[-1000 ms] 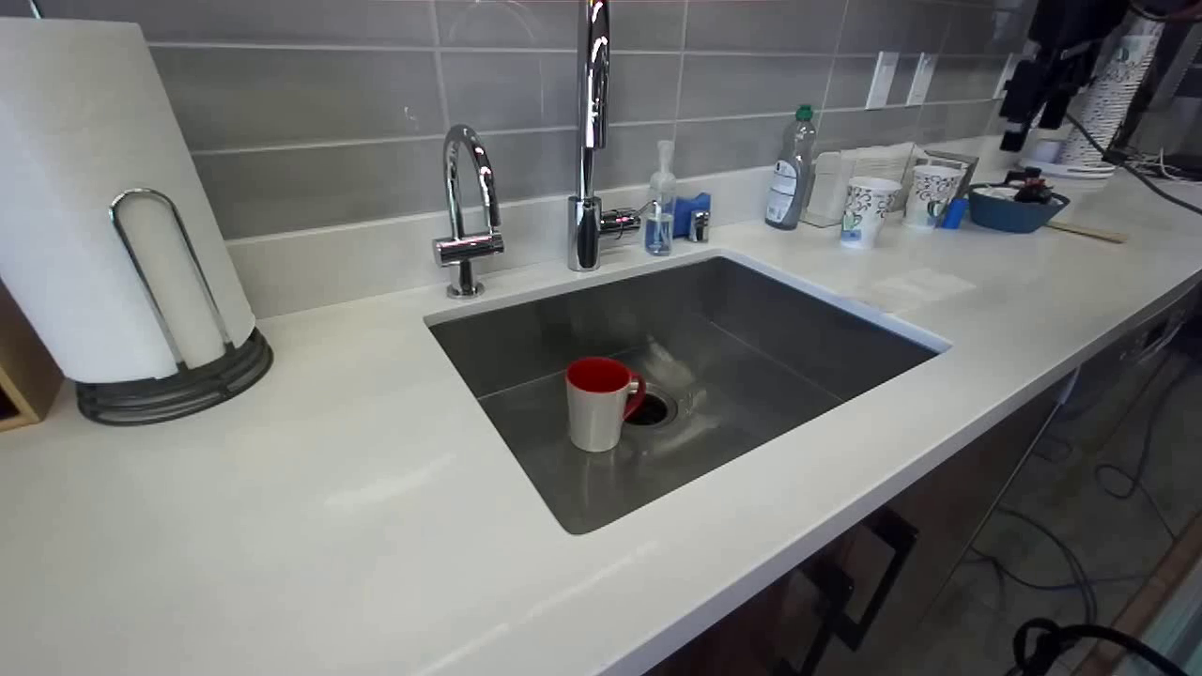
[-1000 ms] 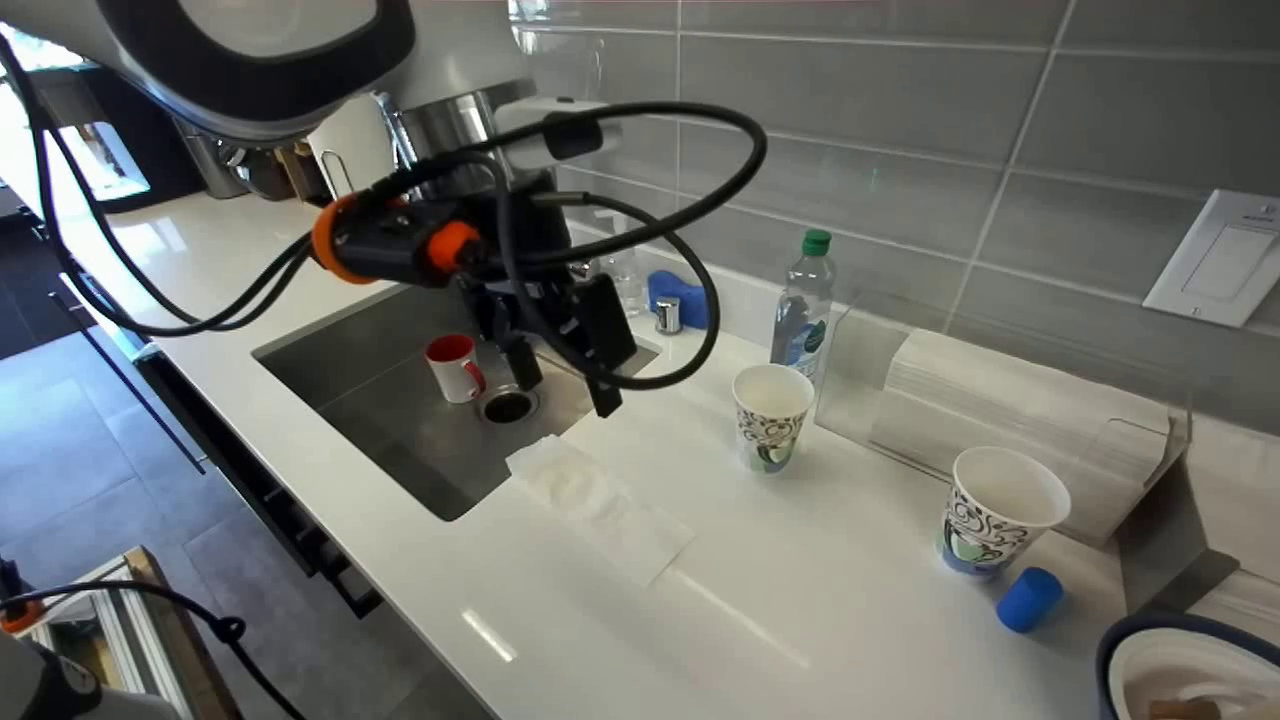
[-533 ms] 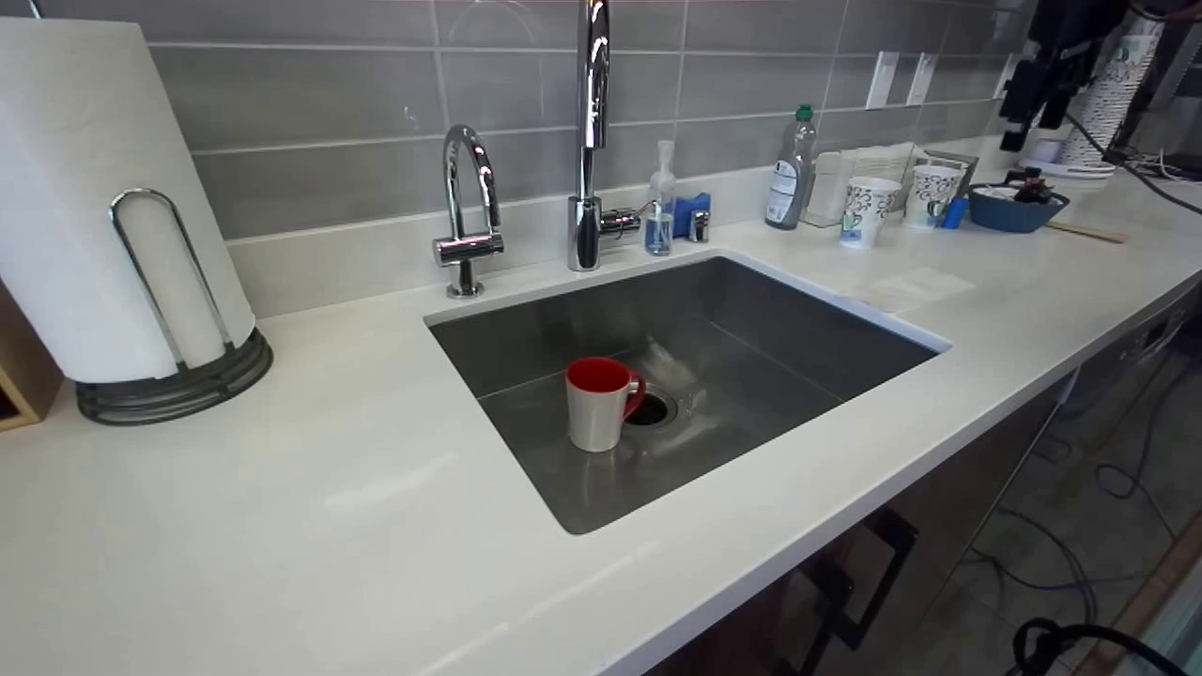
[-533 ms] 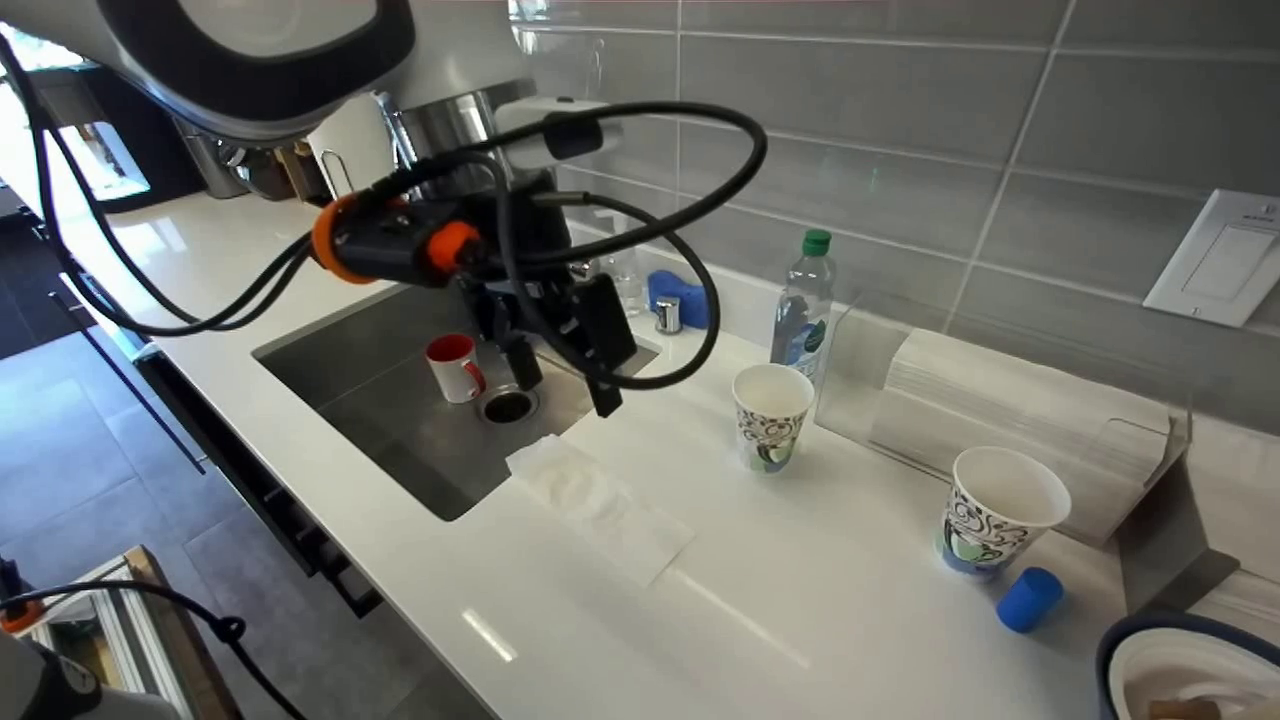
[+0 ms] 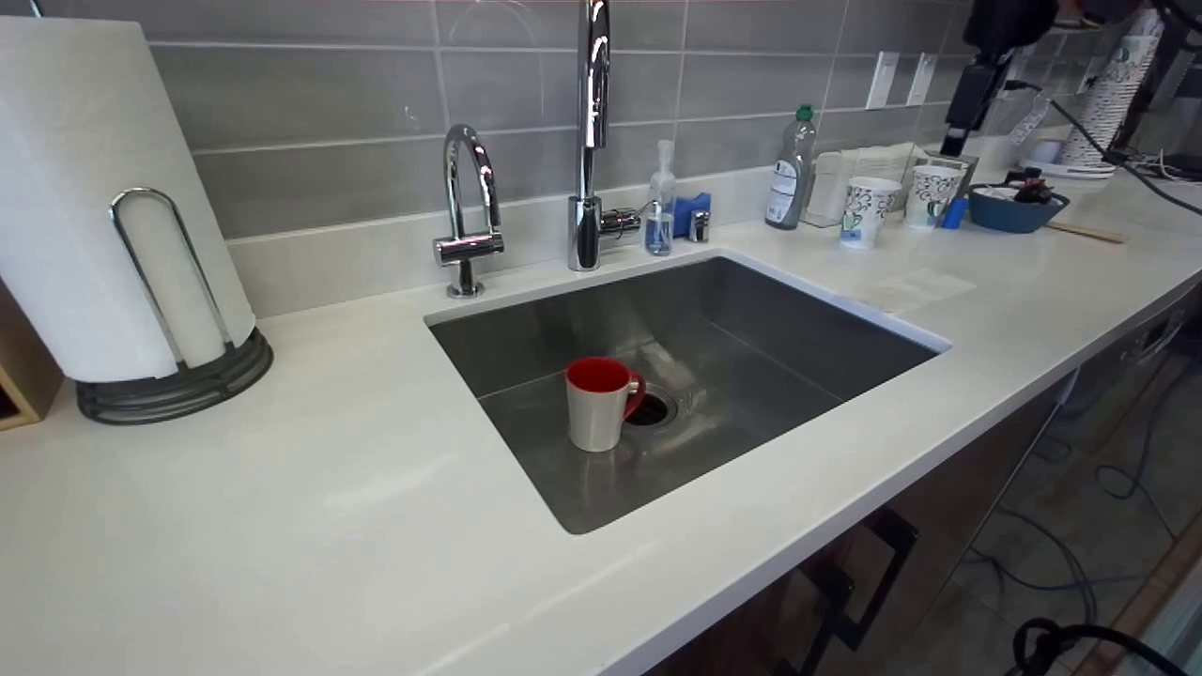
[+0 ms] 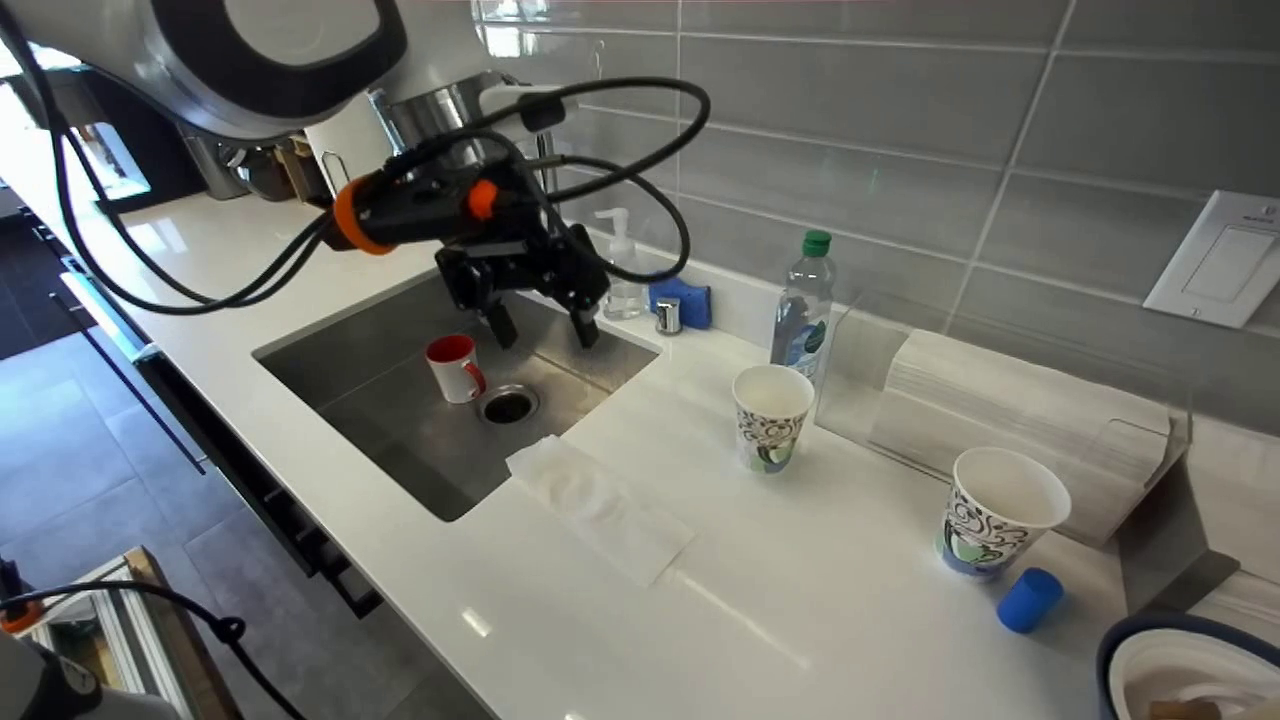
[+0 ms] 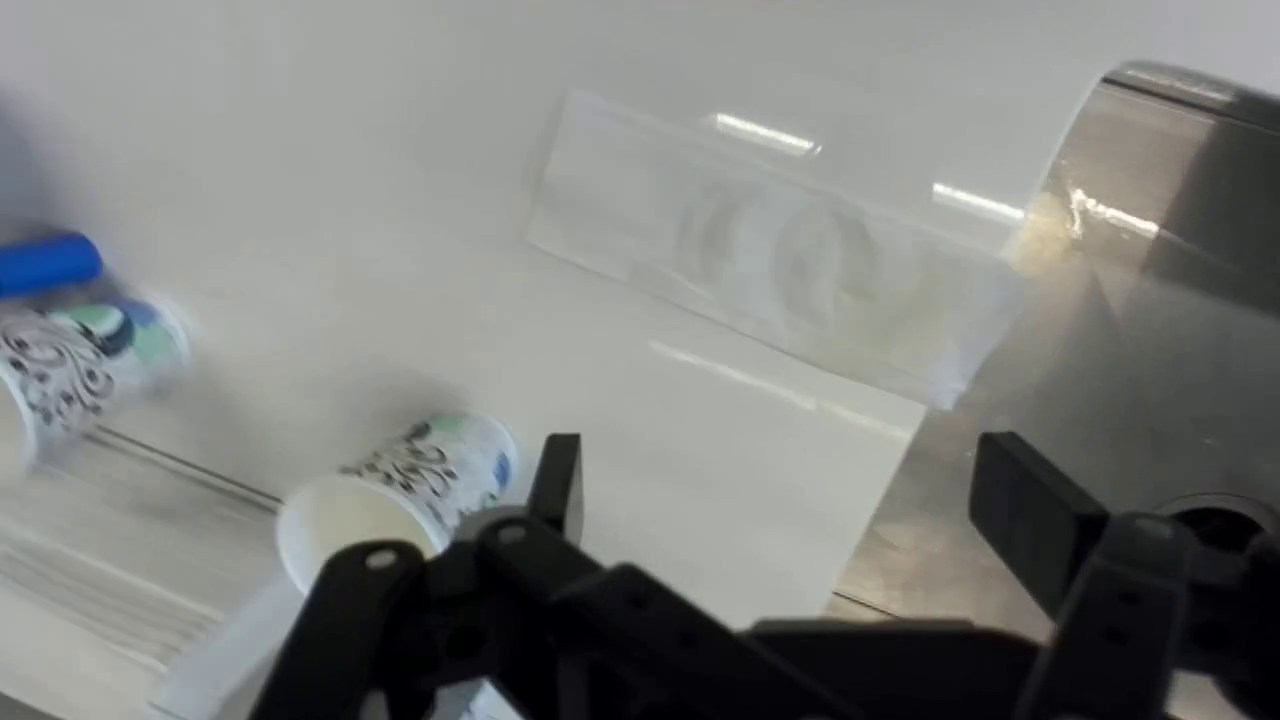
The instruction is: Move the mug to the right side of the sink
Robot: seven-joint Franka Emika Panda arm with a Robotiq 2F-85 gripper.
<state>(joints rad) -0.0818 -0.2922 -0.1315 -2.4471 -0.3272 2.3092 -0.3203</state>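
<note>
My gripper (image 6: 543,333): spread wide, empty; just shifted toward sink (image 6: 415,440). Mug (image 6: 455,372): upright, unmoved inside. Approach likely begun.

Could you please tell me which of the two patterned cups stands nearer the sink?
The patterned cup nearer the green-capped bottle; the other cup stands farther from the sink, beside the blue cylinder.

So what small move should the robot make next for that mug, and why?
Probably shift the open jaws sideways toward the mug, without descending yet. It stands beside the drain, out of the wrist view, where the edge of the sink runs between the jaws, so they seem not yet above the mug.
</note>
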